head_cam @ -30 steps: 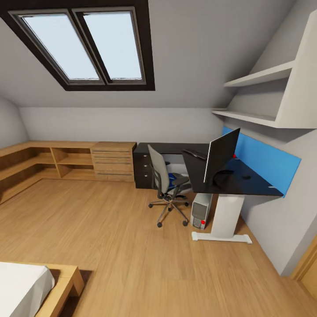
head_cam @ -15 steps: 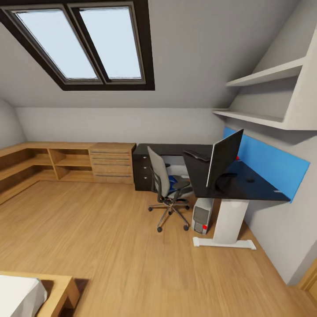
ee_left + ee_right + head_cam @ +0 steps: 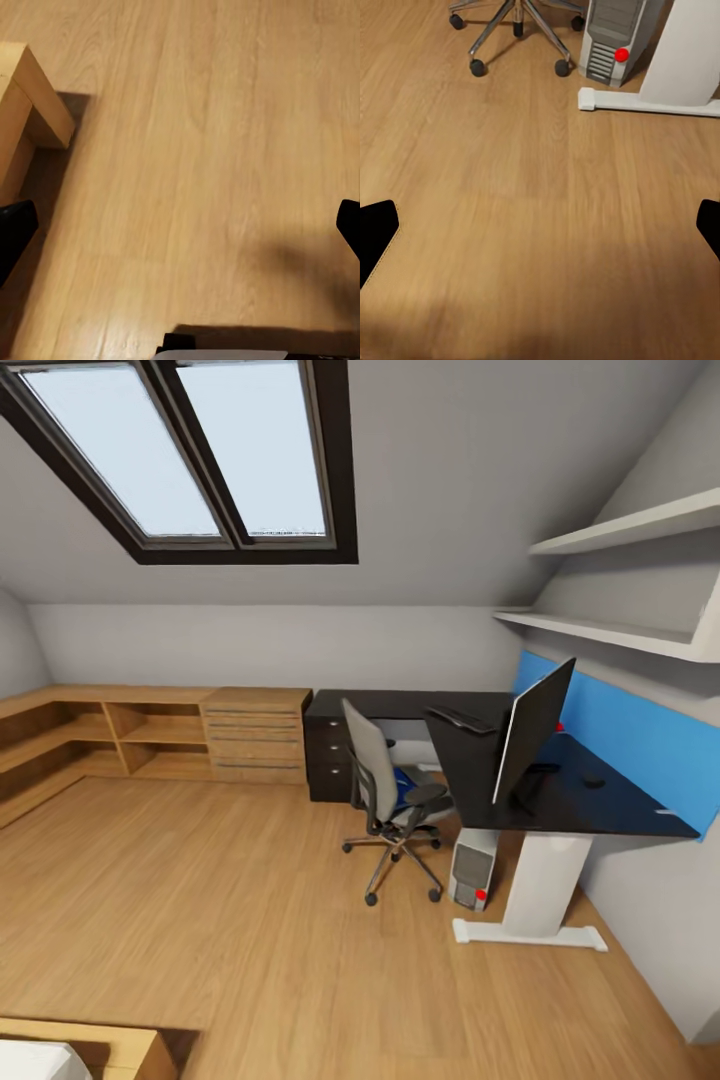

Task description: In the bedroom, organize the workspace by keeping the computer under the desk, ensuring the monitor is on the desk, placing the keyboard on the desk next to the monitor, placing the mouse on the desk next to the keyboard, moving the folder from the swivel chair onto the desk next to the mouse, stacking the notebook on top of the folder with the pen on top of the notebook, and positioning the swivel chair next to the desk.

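Both grippers, left gripper (image 3: 180, 225) and right gripper (image 3: 544, 225), hang spread and empty over the floor (image 3: 220, 920). Desk (image 3: 600, 810) and swivel chair (image 3: 385, 795) loom nearer than before; folder (image 3: 405, 777), apparently, waits on the seat

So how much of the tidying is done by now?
Looks done: the computer is under the desk, with the monitor and keyboard on top. Nothing is in hand; the robot is some way off. Left: the blue folder lies on the swivel chair.
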Controlling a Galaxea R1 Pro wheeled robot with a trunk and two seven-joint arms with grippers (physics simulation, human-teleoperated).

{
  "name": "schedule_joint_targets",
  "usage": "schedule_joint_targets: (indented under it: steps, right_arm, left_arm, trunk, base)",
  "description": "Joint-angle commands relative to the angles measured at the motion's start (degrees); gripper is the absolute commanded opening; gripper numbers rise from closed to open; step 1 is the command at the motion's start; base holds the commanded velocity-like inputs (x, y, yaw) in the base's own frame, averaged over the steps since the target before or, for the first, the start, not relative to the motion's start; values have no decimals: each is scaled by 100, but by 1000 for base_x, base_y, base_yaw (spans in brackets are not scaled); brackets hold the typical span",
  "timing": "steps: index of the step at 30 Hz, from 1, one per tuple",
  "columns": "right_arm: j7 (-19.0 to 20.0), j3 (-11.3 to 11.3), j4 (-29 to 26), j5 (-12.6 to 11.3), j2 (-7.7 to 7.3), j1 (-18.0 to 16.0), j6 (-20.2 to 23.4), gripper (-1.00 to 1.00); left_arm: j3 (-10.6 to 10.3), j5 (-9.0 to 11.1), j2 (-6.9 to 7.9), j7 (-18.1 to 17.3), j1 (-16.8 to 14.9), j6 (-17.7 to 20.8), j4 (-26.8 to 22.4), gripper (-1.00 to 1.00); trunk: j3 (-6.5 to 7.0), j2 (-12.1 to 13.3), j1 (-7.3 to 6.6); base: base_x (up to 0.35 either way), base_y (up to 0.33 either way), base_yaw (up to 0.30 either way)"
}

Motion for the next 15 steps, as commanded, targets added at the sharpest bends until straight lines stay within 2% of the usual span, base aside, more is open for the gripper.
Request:
schedule_joint_targets:
  steps: [1, 5, 8, 12, 15]
  right_arm:
    - [-4, 1, 5, -2, -1, -3, -12, 100]
    - [-12, 0, 3, -3, 4, -3, -9, 100]
    - [-14, 0, 0, -5, 1, -3, -9, 100]
    - [-15, -3, -1, -4, 0, -3, -9, 100]
    - [-15, -6, 1, -4, -1, -3, -9, 100]
  left_arm:
    - [10, 2, -1, -2, -2, -10, -2, 100]
    - [11, 2, -20, -6, -2, -23, -2, 100]
    - [7, -1, -79, -9, -2, -46, -2, 100]
    - [10, 0, -247, -4, -2, -36, -2, 100]
    - [12, 3, -284, -3, -2, -27, -2, 100]
  trunk:
    - [-6, -4, 1]
    - [-6, -4, 1]
    - [-6, -4, 1]
    - [-6, -4, 1]
    - [-24, -44, 23]
  base:
    - [26, 320, 0]
    - [-51, 223, 0]
    - [-33, 59, 0]
    - [-12, 21, 0]
    - [-4, 8, 0]
